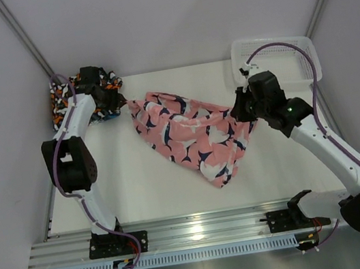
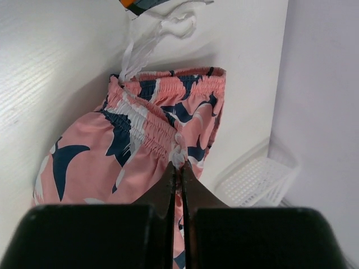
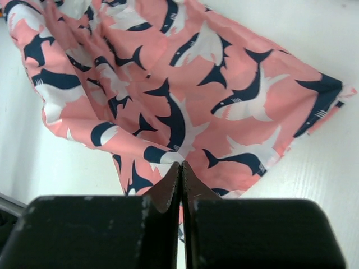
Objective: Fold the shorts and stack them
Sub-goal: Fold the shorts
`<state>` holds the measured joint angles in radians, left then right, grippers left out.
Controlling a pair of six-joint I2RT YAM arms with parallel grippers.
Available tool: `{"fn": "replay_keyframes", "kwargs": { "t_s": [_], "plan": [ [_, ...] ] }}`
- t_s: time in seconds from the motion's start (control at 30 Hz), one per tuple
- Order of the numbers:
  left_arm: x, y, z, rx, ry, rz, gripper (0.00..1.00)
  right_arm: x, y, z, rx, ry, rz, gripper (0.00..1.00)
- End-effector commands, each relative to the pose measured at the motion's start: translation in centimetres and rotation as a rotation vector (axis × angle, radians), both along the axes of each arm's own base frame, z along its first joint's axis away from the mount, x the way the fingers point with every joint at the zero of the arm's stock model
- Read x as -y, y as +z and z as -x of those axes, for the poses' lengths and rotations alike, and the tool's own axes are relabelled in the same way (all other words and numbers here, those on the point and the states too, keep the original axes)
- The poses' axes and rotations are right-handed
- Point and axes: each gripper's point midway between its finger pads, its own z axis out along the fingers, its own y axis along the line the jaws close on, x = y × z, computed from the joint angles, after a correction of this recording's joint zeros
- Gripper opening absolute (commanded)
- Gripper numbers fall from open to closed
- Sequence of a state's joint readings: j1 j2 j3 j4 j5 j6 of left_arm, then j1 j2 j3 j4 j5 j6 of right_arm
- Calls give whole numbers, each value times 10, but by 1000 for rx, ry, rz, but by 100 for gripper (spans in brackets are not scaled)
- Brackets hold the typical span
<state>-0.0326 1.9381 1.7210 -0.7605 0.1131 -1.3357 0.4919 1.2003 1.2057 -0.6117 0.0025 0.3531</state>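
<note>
On white table (image 1: 141, 189), grey walls (image 1: 166, 12) | pink shorts (image 1: 187, 133) mid | L jaws pinch waistband (image 2: 151, 126) | R jaws pinch opp. edge

The pink shorts (image 1: 187, 133) are salmon pink, printed all over with navy and white sharks. The print runs onto their gathered waistband (image 2: 151, 126), and the drawstring (image 2: 140, 47) is plain white. At ten o'clock from them, the camouflage shorts (image 1: 58, 106) show orange, black and white blotches. At twelve o'clock in the left wrist view sits a scrap of orange-and-teal cloth (image 2: 139, 4). The mesh basket (image 1: 311, 61), at two o'clock, is white. The table (image 1: 146, 181) is white too. Both arms have white shells, black joints and purple cables.
</note>
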Motion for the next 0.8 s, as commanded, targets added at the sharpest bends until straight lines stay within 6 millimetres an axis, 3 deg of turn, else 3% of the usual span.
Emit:
{"fn": "replay_keyframes", "kwargs": {
  "t_s": [0.0, 0.23, 0.47, 0.6, 0.77],
  "plan": [
    [8, 25, -17, 58, 76, 96, 0, 15, 18, -4, 18, 5, -30, 0],
    [14, 49, -38, 108, 150, 136, 0, 61, 2, -31, -38, -117, -33, 0],
    [26, 74, -59, 231, 197, 163, 0, 94, -10, -55, -50, -208, -30, 0],
    [44, 66, -73, 251, 194, 200, 0, 102, -30, -67, -87, -228, -14, 0],
    [51, 53, -90, 273, 230, 205, 0, 112, -55, -83, -114, -265, -1, 0]
  ]
}}
